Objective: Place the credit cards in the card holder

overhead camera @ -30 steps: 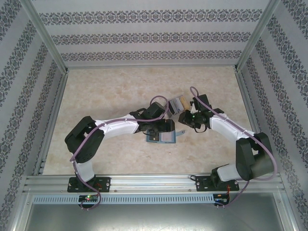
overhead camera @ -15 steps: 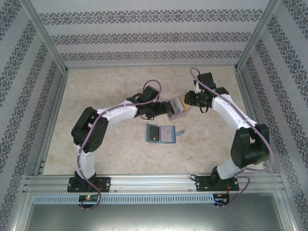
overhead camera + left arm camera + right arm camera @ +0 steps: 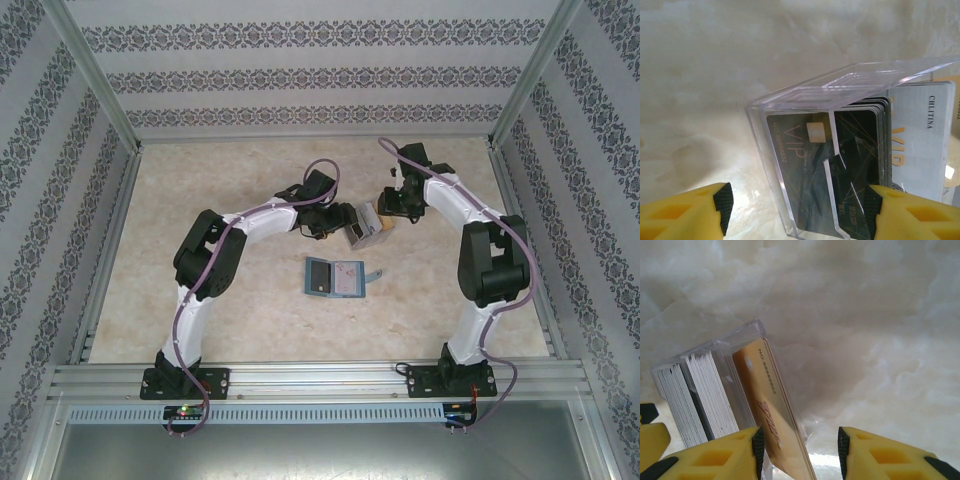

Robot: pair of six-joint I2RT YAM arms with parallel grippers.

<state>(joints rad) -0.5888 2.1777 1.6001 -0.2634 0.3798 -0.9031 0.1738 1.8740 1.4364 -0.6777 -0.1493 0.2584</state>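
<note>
my left hand has moved off the card holder, which now lies uncovered on the tabletop. it has swung farther out to the clear box of credit cards, fingers spread either side of it. my right hand has slid farther out too, to that box's right side, and its elbow has folded in closer.
</note>
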